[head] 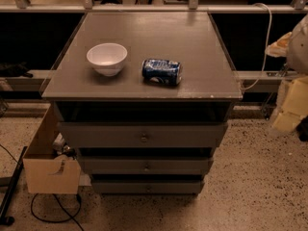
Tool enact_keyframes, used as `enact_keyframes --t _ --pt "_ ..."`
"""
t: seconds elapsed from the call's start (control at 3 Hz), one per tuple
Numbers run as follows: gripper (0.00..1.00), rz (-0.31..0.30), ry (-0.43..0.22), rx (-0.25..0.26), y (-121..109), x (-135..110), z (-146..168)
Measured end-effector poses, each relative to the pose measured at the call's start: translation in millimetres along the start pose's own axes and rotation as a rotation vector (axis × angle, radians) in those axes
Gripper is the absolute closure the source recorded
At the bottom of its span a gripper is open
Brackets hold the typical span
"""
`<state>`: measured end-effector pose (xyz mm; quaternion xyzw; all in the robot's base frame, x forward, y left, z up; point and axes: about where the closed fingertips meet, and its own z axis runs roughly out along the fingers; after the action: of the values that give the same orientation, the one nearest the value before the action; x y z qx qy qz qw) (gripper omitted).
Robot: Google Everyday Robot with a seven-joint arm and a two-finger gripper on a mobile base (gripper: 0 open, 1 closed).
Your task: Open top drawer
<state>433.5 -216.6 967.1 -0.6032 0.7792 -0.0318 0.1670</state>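
Note:
The top drawer [142,134] is the widest grey front of three, just under the cabinet's top, with a small round brass knob [144,138] at its middle. A dark gap lies between its front and the top. Two narrower drawers [144,166] sit below it. My gripper [288,115] is at the end of the pale arm at the frame's right edge. It hangs off to the right of the cabinet at about drawer height, well apart from the knob.
On the cabinet's top [192,42] stand a white bowl [107,57] and a blue can [162,71] lying on its side. A cardboard box [48,170] and cables lie on the floor at the left. A rail and windows run behind.

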Motion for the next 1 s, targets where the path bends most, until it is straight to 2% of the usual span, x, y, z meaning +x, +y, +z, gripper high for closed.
enact_keyframes --t 0.33,0.67,1.0 --pt "0.0 0.02 -0.061 -0.016 23.2 11.2 19.6" --pt "0.0 0.043 -0.154 -0.063 52.0 26.8 48.4" --pt "0.0 0.048 -0.305 -0.13 74.5 40.0 82.0"
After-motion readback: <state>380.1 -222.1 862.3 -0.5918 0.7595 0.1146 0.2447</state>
